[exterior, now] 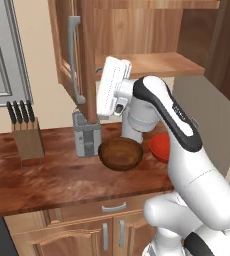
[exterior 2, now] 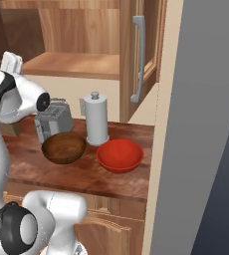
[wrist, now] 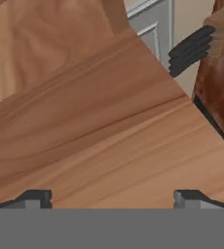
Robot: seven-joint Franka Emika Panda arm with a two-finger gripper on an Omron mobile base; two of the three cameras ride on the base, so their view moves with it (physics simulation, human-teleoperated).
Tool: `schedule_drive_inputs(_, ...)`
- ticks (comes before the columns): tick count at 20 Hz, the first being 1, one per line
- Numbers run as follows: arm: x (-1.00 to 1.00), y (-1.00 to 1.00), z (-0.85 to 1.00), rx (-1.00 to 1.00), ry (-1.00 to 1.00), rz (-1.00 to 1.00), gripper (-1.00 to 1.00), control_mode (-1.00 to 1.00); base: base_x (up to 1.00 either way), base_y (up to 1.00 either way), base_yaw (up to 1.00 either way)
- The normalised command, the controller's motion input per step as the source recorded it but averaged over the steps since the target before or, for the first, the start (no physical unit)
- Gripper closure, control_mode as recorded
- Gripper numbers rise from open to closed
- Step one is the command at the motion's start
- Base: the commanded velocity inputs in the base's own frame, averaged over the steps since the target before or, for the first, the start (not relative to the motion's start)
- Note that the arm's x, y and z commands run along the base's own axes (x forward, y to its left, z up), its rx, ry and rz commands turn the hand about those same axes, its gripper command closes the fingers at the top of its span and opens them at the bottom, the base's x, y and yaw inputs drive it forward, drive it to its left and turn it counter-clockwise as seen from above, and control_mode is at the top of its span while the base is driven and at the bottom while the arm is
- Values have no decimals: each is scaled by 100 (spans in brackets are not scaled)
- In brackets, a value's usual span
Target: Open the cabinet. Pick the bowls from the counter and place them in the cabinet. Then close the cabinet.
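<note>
Up by the cabinet [exterior: 82,60], doors already swung open, the gripper [wrist: 112,197] sits empty, fingers spread apart. Both bowls wait near the counter's [exterior: 47,180] middle: brown bowl [exterior: 120,153], red bowl [exterior 2: 120,155]. I'd first push the left door open wider.

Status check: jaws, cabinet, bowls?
Gripper jaws open, empty, facing cabinet door. Both doors open. Brown bowl and red bowl on counter. Nothing blocking.
</note>
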Motion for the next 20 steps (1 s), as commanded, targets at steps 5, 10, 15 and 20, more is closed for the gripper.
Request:
schedule_drive_inputs(5,-28,100,0,17,24,22,-100,-100,0,0,0)
schedule_drive_inputs(10,-15,27,-2,2,2,3,-100,-100,0,0,0)
schedule_drive_inputs(15,-32,-36,36,-5,-2,1,-100,-100,0,0,0)
schedule_drive_inputs(20,-56,-72,50,-37,-2,0,-100,-100,0,0,0)
